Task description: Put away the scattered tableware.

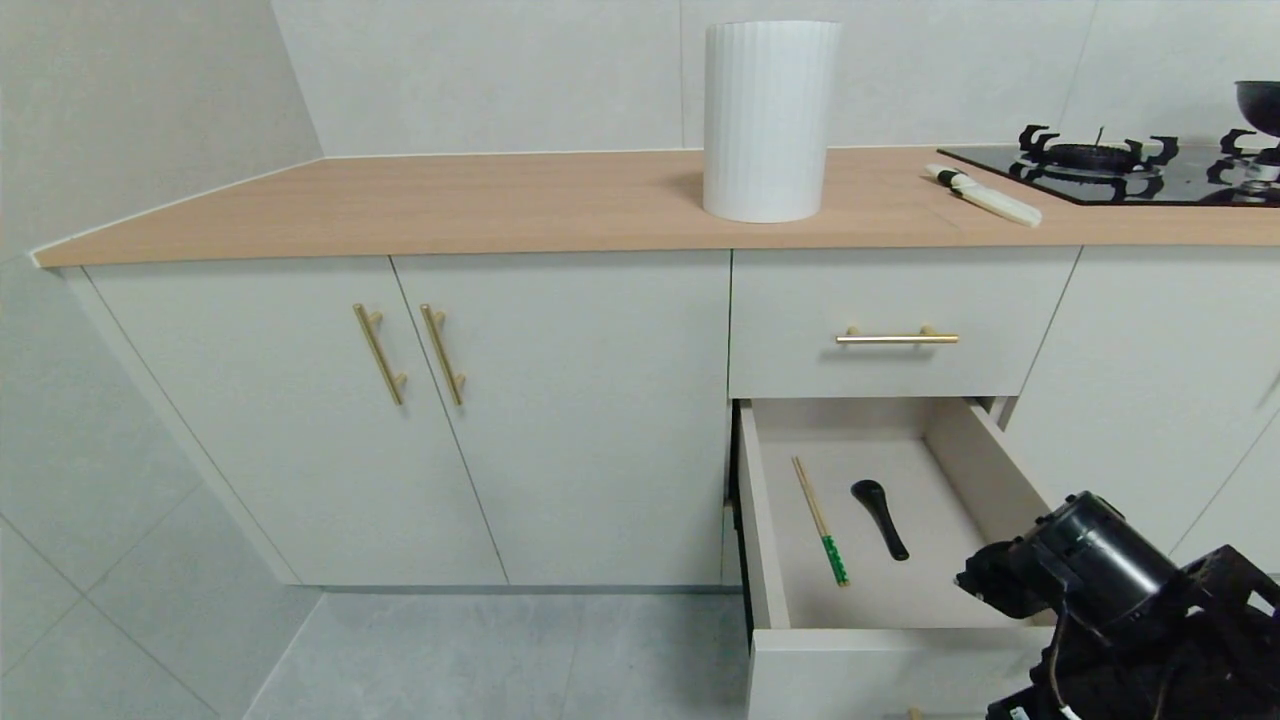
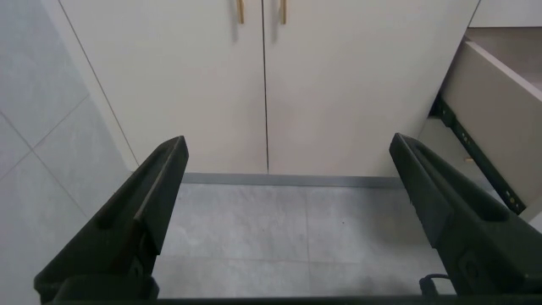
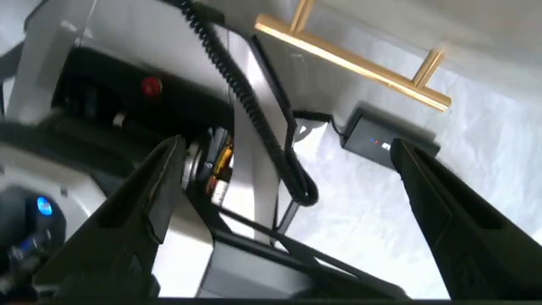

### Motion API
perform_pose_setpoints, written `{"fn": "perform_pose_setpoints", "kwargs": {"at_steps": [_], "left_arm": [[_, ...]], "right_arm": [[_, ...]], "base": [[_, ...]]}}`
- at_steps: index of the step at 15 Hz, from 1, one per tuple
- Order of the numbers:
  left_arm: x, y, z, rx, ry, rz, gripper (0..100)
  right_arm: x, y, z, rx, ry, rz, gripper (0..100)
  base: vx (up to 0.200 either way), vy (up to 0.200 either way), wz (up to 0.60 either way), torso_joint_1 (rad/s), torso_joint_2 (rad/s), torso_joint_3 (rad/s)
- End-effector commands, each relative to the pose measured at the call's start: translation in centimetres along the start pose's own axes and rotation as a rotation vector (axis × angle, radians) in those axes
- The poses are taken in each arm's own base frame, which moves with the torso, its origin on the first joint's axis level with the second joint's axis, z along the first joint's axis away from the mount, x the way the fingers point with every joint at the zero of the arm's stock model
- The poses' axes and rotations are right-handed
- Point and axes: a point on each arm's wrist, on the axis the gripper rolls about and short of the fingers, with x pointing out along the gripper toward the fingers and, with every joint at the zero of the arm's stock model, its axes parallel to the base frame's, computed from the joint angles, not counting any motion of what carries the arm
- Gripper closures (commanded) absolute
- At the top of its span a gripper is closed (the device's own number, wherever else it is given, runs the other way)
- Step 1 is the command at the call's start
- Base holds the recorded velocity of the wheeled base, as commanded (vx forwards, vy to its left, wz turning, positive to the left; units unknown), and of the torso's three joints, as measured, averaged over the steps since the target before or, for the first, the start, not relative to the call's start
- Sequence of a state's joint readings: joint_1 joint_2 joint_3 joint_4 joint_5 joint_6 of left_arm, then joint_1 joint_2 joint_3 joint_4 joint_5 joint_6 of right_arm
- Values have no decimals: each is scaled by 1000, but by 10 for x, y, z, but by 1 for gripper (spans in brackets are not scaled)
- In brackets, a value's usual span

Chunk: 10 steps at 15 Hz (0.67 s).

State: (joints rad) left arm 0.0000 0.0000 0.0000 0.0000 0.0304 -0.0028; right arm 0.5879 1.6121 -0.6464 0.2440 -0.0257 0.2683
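**Two utensils lying in the open drawer**

At lower right of the head frame the drawer is standing pulled out. Inside it, chopsticks with green tips and a black spoon are lying side by side on the floor, near each other but not touching. A white ribbed canister is standing upright on the countertop at top centre. A pale long object is lying at upper right, just beside the stove.

Left gripper is holding its fingers wide apart with nothing between them, facing the cabinet doors and the floor. Right gripper is likewise spread and empty, with a gold handle showing beyond it.
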Motion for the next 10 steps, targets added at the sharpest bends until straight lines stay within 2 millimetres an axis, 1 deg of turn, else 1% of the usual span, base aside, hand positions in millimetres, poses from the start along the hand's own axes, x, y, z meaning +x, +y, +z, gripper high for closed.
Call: {"fn": "perform_pose_setpoints", "kwargs": {"at_steps": [1, 2, 3, 7, 10], "left_arm": [[0, 0, 0, 0, 0, 0, 0], [0, 0, 0, 0, 0, 0, 0], [0, 0, 0, 0, 0, 0, 0], [0, 0, 0, 0, 0, 0, 0], [0, 0, 0, 0, 0, 0, 0]], "right_arm": [[8, 0, 9, 36, 15, -23, 0], [14, 0, 17, 104, 6, -74, 0], [17, 0, 20, 130, 1, -107, 0], [18, -2, 27, 164, -37, -162, 0], [20, -9, 35, 210, -111, -200, 0]], "base": [[0, 0, 0, 0, 0, 0], [0, 0, 0, 0, 0, 0], [0, 0, 0, 0, 0, 0], [0, 0, 0, 0, 0, 0], [0, 0, 0, 0, 0, 0]]}}
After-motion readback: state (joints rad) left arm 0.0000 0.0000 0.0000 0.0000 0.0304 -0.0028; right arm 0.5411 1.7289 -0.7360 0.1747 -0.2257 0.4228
